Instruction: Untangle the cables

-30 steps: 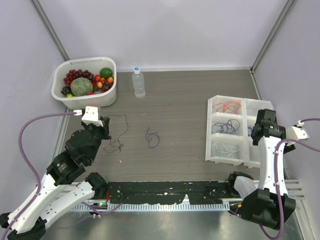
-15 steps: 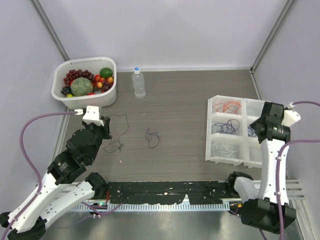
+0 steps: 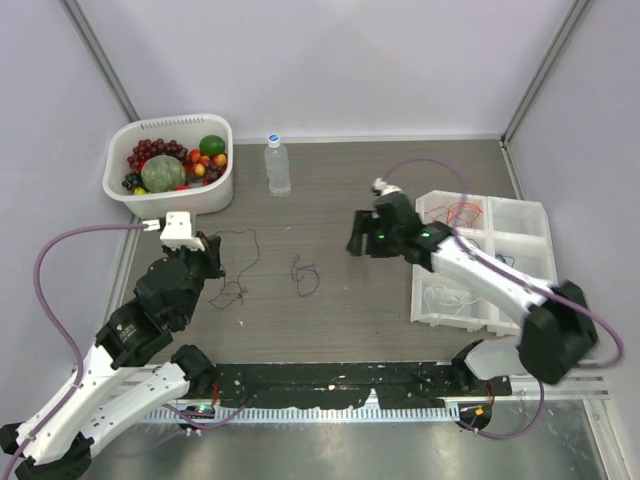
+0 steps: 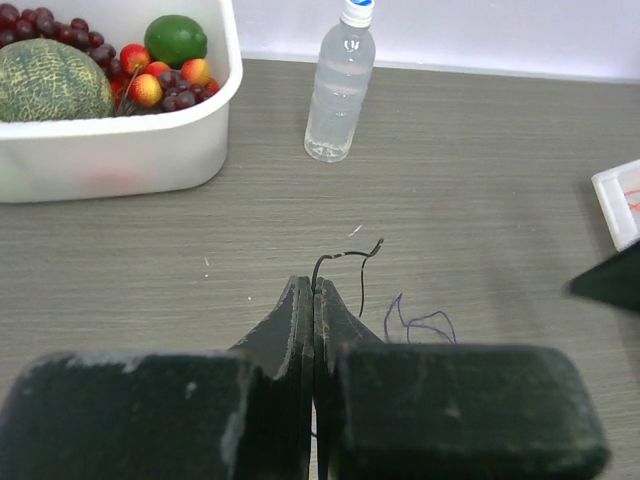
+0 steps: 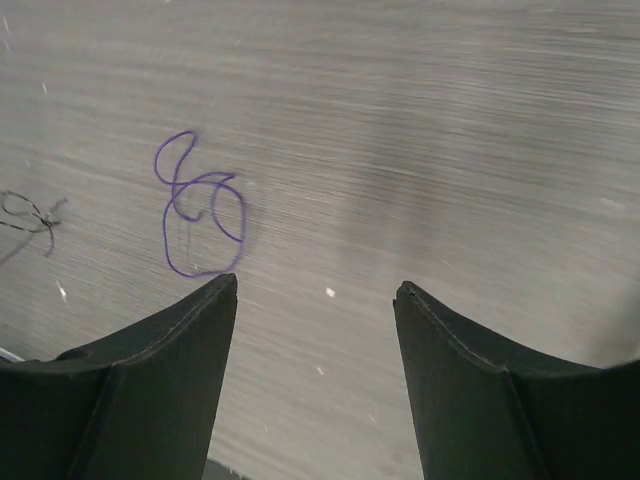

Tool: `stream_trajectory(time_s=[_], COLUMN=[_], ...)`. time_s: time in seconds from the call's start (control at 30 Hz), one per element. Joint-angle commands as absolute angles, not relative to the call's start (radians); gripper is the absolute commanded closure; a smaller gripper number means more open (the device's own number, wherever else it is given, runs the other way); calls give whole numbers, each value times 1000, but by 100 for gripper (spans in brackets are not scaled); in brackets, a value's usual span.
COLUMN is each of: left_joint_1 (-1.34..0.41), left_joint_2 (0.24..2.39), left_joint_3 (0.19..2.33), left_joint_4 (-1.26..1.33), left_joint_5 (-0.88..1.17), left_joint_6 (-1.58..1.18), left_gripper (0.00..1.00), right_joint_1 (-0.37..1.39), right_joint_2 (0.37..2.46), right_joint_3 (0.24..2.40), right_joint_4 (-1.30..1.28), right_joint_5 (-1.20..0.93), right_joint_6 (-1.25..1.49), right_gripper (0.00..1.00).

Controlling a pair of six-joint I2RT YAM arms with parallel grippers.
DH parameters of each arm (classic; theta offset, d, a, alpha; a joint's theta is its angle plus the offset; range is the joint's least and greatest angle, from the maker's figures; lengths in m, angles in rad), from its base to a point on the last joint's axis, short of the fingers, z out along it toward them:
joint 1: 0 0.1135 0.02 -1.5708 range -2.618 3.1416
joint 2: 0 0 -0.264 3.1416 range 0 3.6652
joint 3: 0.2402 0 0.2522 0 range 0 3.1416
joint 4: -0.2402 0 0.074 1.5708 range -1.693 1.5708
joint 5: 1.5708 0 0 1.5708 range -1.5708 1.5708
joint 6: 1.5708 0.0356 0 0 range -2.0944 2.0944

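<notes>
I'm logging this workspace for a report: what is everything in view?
Black cable: one, black, left of centre, end pinched.
Purple cable: one, purple, loose, centre.
Tray: one, white, right; orange cables and white cables inside.
Tub: one, white, far left, holding fruit.
Bottle: one, clear, beside tub.
Left gripper: one, black, shut on black cable.
Right gripper: one, black, open, facing purple cable.
</notes>
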State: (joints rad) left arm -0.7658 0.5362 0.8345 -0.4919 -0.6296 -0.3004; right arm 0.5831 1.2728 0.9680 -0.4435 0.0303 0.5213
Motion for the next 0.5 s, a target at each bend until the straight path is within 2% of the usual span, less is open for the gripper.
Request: stream_trajectory(time_s=[0.0,0.23,0.47], left_joint_1=[-769,-769,-769], left_joint_2=[488,482,483], left_joint_3=[828,815,813], left_joint_4=[-515,-571,-575], left_joint_5=[-715,-715,-722], left_joint_6=[-405,-479,-485], left_gripper=[100,100,100], right_joint_1=[734,844,908], right_joint_2=[1576,1903,1985], right_joint_3=[1080,1360,1397], right_joint_4=[-226,-221,-235], right_joint_5=[-3,78,115], right_joint_6=[528,439,454], right_gripper=[30,26,26])
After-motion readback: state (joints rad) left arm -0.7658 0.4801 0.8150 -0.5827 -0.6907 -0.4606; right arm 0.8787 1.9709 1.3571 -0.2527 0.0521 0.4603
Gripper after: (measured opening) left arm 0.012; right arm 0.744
